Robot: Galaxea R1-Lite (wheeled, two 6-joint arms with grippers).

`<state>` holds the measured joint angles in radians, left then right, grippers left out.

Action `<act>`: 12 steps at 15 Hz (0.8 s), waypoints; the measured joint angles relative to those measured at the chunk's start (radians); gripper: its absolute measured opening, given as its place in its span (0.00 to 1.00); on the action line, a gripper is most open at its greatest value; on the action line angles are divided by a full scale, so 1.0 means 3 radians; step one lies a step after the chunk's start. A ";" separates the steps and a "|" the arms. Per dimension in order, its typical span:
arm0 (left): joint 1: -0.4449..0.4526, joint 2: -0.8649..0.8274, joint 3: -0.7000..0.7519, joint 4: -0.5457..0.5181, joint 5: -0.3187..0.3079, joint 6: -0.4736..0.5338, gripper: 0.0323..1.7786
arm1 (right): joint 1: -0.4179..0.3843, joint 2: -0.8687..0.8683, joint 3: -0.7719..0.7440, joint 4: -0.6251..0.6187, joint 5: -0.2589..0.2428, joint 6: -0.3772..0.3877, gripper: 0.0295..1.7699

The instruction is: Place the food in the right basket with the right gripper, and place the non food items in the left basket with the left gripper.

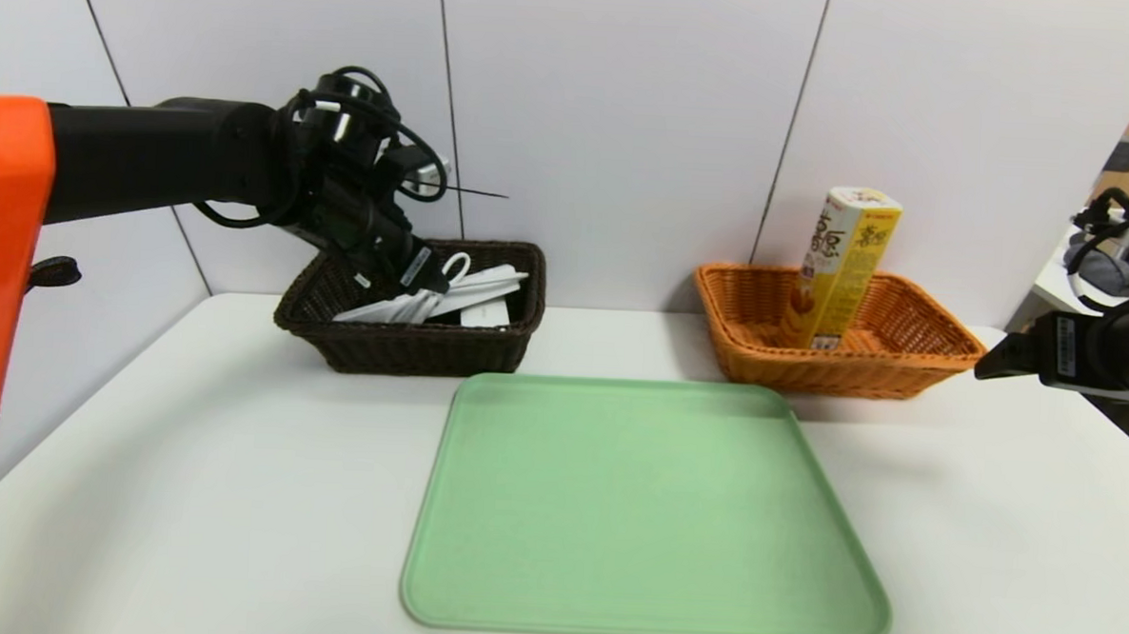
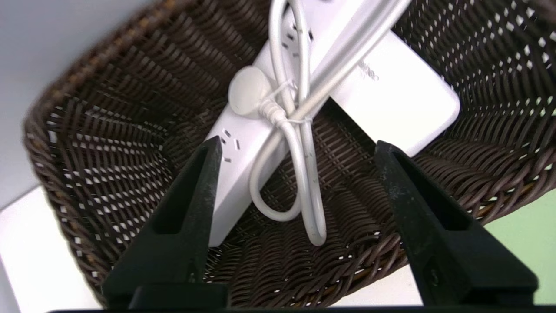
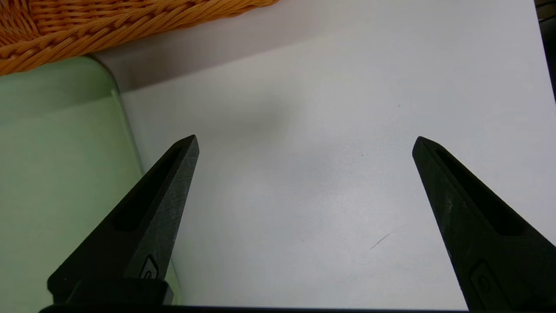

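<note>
The dark brown left basket (image 1: 411,348) (image 2: 108,130) holds the non food items. The white power strip (image 1: 451,298) (image 2: 243,143) lies slanted in it with its looped cord (image 2: 304,187). A flat white rounded device (image 1: 486,315) (image 2: 399,108) lies partly under the strip. My left gripper (image 1: 414,268) (image 2: 299,141) hangs just above the basket's inside, open, with nothing between its fingers. The food, a yellow and cream carton (image 1: 838,267), stands upright in the orange right basket (image 1: 905,370) (image 3: 65,30). My right gripper (image 1: 991,364) (image 3: 306,139) is open over bare table, to the right of the orange basket.
A light green tray (image 1: 651,511) (image 3: 52,174) lies on the white table (image 1: 185,491) in front of both baskets, with nothing on it. A white panelled wall stands right behind the baskets. The table's right edge is near my right arm.
</note>
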<state>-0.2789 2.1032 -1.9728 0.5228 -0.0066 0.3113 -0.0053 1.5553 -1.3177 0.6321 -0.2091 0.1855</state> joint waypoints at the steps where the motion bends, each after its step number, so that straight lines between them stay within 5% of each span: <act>1: 0.0000 -0.0033 -0.0028 -0.0046 0.0022 0.0001 0.74 | 0.0005 -0.0015 0.0000 0.0001 -0.0008 -0.0003 0.96; 6: -0.0032 -0.0393 -0.0047 -0.0106 0.0530 -0.0258 0.84 | 0.0088 -0.0094 0.0004 -0.0006 -0.0047 -0.0014 0.96; 12: -0.0584 -0.0955 0.0018 0.0248 0.1268 -0.1735 0.90 | 0.0367 -0.0243 0.0062 -0.0218 -0.0055 -0.0021 0.96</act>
<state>-0.4540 1.8166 -1.9674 0.5970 0.3738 -0.2091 0.1049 1.4826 -1.2989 0.5666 -0.2255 0.1794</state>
